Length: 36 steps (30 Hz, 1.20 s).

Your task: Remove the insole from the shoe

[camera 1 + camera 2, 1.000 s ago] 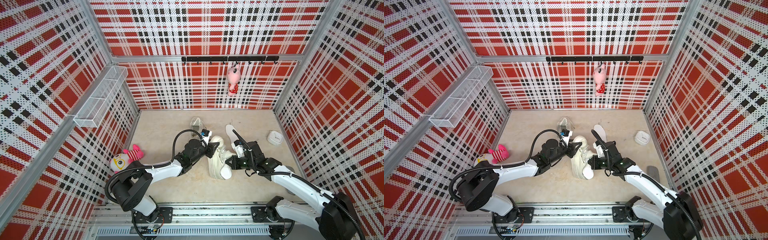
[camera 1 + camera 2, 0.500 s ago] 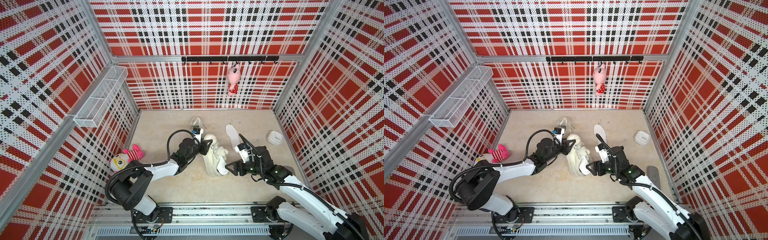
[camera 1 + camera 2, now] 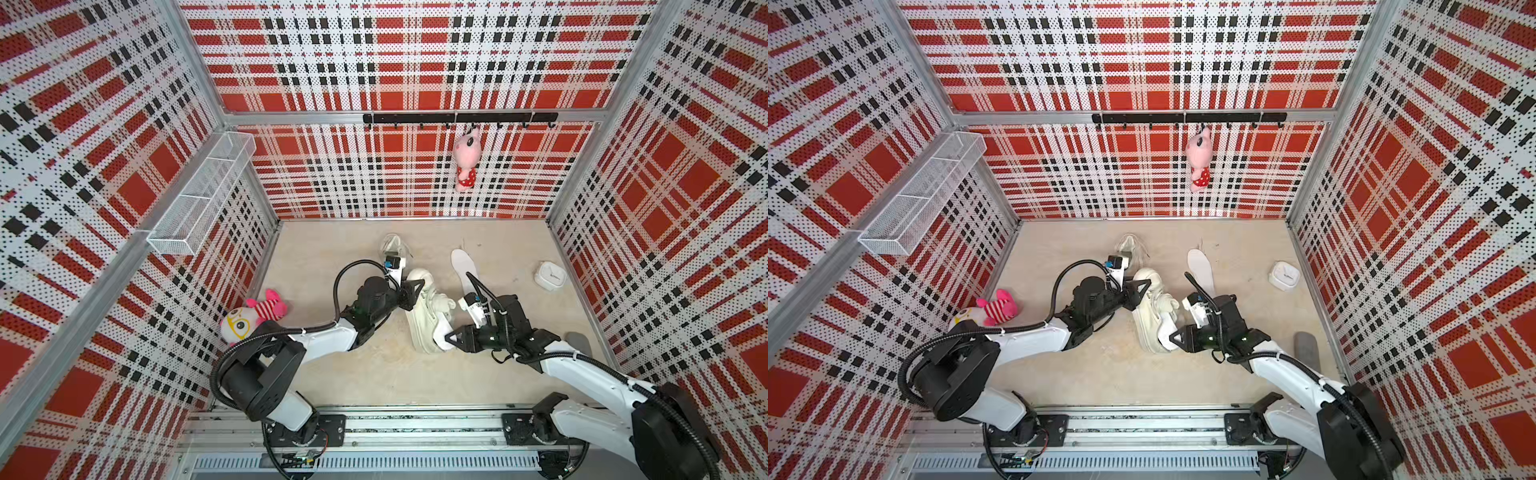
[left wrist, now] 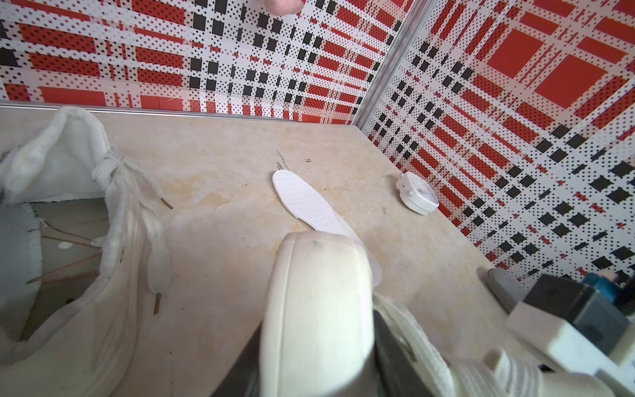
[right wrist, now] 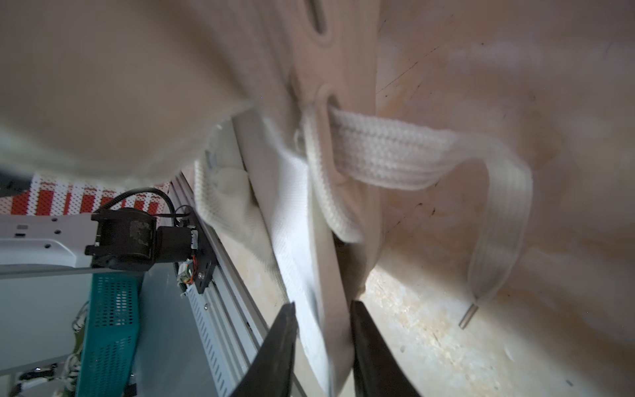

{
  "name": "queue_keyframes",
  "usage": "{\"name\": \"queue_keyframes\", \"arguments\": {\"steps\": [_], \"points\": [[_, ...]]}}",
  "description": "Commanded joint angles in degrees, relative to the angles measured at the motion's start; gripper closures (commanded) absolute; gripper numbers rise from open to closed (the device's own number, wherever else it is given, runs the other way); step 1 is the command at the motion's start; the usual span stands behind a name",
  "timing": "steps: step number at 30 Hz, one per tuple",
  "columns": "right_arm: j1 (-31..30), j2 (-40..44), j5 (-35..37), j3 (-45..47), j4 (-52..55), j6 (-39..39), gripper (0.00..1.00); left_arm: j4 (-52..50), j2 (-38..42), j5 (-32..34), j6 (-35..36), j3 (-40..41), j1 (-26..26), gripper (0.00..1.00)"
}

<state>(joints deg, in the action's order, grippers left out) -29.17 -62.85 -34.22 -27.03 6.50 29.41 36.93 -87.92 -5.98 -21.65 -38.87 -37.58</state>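
Held up off the beige floor (image 3: 332,249), mid-frame in both top views, the white shoe (image 3: 424,320) runs its long axis from upper centre down toward the lower edge, slightly slanted. Your left gripper (image 3: 415,286) is clamped on the shoe's upper end. In the left wrist view that rounded end fills the space between its jaws.

Your right gripper (image 3: 446,337) meets the shoe's lower end, at the opening, so it is the arm nearer the task's thing. In the right wrist view its two dark jaws stand narrowly apart at the lower centre of the frame. What looks like the insole (image 5: 299,261), a white dimpled strip, rises from between them into the shoe, with a beige flap beside it. Material fills the gap, but you cannot tell whether the pinch is firm.

The strip lies straight ahead of the jaws, along the shoe's length. Judge the pull to run back along that line, away from the left gripper.

A loose insole (image 3: 463,270) lies flat to the shoe's upper right. A second shoe (image 3: 392,245) sits above the left gripper in the frame.
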Motion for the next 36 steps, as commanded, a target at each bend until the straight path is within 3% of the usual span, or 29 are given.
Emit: {"name": "queue_keyframes", "arguments": {"steps": [1,4,12,24,36], "points": [[0.2,0.4,1.8,-0.1,0.4,-0.8,0.82,3.1,1.5,0.2,1.2,0.1,0.6,0.9],[0.2,1.0,4.2,-0.6,2.8,-1.1,1.0,3.2,1.6,0.2,1.2,0.1,0.6,0.9],[0.2,5.2,10.0,-1.2,7.8,-0.5,1.0,3.1,3.0,0.9,1.0,0.5,1.4,0.9],[0.2,10.4,11.9,-1.5,19.5,0.2,1.0,3.2,5.5,0.6,-0.8,1.0,5.0,0.86],[0.2,13.5,11.4,-1.1,21.2,4.4,1.0,3.2,8.6,0.2,-1.1,2.4,8.5,0.85]]}}
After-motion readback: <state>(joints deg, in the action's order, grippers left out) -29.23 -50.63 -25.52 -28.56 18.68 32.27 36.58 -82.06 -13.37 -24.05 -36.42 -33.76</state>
